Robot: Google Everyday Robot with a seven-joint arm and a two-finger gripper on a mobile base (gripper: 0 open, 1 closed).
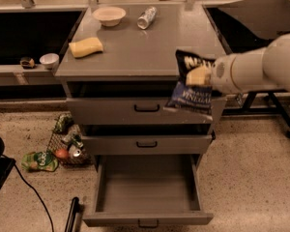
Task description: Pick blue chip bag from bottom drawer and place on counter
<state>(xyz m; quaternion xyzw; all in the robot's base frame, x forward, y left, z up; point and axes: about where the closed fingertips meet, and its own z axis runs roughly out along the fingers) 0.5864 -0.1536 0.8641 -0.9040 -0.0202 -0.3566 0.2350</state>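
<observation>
The end effector (199, 75), clenched on the top of the blue chip bag (192, 98), holds it hanging long axis vertical at the front right edge of the desk (135, 52), whose free surface lies just left and beyond, bottom drawer (147, 190) open below

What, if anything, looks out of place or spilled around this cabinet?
Floor litter left of the cabinet: a green pouch lies outside a wire basket of odds and ends. On the counter a can lies on its side. The end effector holds the bag at the counter's front right corner; the bottom drawer stands open.
</observation>
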